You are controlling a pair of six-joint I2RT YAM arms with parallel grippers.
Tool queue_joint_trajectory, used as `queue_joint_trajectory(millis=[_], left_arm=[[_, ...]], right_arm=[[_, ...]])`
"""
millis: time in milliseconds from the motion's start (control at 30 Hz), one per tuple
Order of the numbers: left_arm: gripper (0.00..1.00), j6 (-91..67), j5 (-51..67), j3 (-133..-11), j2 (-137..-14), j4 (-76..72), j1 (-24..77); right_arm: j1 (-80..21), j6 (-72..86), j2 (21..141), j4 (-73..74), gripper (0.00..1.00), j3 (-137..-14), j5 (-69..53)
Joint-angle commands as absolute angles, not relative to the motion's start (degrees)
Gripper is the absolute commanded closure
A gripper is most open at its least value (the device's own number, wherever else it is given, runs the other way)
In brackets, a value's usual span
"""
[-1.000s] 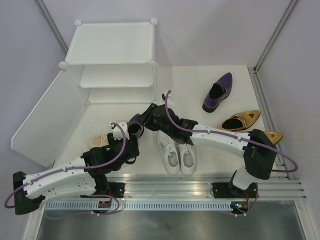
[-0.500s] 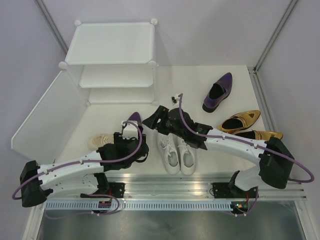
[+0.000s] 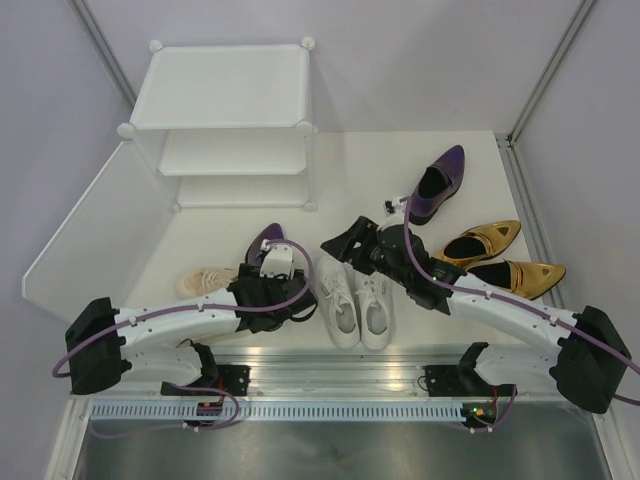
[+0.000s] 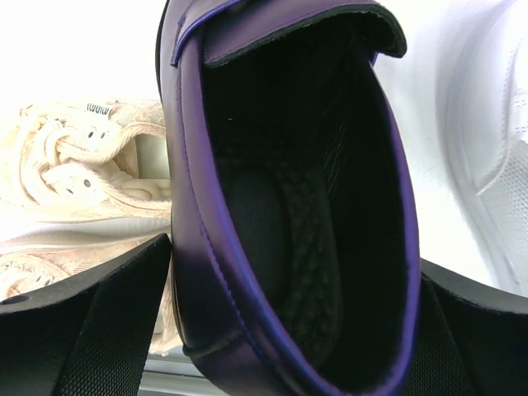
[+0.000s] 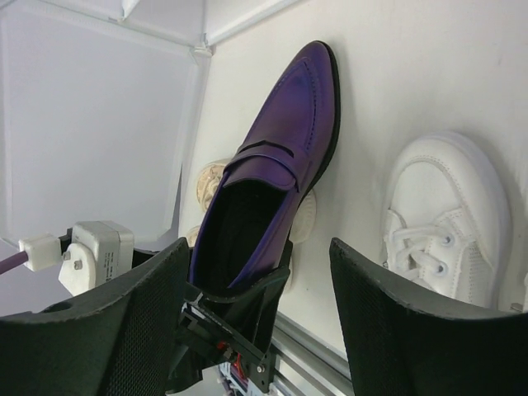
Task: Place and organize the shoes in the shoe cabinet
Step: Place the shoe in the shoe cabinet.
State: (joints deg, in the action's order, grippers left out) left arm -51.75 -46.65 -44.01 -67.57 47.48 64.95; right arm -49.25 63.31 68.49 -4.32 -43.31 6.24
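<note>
Purple loafer [image 5: 272,165] up in the air, toe-far, near of the shoe cabinet [image 3: 220,85], between beige sneaker [image 3: 205,280] and white sneakers [image 3: 350,305]. Left gripper [image 3: 265,258] astride its heel, jaws spread wide: clamping or merely flanking, impossible to tell. Right gripper [image 3: 338,243] parted and empty, just right of it. Best to pinch both heel walls squarely and lift level, then steer toe-first, far and left, into the shoe cabinet, clear of the beige sneaker.

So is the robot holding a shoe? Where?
The left gripper straddles the purple loafer at its heel; whether it grips cannot be told. The right gripper holds nothing.
</note>
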Motion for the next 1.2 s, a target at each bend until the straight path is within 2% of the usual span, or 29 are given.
queue_joint_trajectory(millis=[0, 233, 267, 300, 333, 400, 433, 467, 667, 900, 1167], left_arm=[[0.00, -54.1, -48.0, -46.6, -70.6, 48.6, 64.4], [0.01, -53.3, -46.9, -47.8, -74.1, 49.1, 62.6], [0.08, -53.0, -46.9, -48.2, -74.4, 49.1, 62.4], [0.21, -52.3, -46.9, -48.3, -74.6, 49.1, 62.2], [0.47, -52.0, -46.8, -48.6, -74.7, 49.2, 61.9], [0.76, -51.2, -46.8, -49.3, -74.2, 49.3, 61.7], [0.94, -51.2, -46.8, -49.6, -73.9, 49.4, 61.5], [0.98, -51.1, -46.7, -50.0, -73.6, 49.5, 61.3], [0.98, -52.9, -44.0, -49.8, -65.4, 48.5, 58.8], [0.98, -49.4, -28.9, -42.6, -45.0, 36.5, 46.9], [0.98, -49.4, -24.5, -43.2, -39.8, 35.9, 39.9]], right_arm=[[-48.1, 62.5, 65.2, -6.3, 0.27, -41.3, 5.0], [-45.4, 62.2, 62.5, -6.5, 0.25, -38.2, 3.6], [-45.3, 62.1, 62.2, -6.5, 0.25, -37.7, 3.5], [-45.0, 62.1, 61.7, -6.5, 0.25, -37.4, 3.4], [-44.6, 62.2, 61.5, -6.6, 0.25, -37.1, 3.3], [-44.1, 62.2, 60.7, -6.6, 0.25, -36.3, 2.9], [-43.8, 62.2, 60.5, -6.6, 0.25, -36.0, 2.5], [-43.6, 62.2, 60.2, -6.6, 0.25, -35.8, 2.4], [-42.2, 62.2, 57.8, -6.6, 0.25, -34.2, 1.8], [-41.1, 62.6, 57.6, -6.6, 0.25, -33.0, 1.2], [-40.7, 62.9, 58.4, -7.0, 0.26, -32.4, 0.7]])
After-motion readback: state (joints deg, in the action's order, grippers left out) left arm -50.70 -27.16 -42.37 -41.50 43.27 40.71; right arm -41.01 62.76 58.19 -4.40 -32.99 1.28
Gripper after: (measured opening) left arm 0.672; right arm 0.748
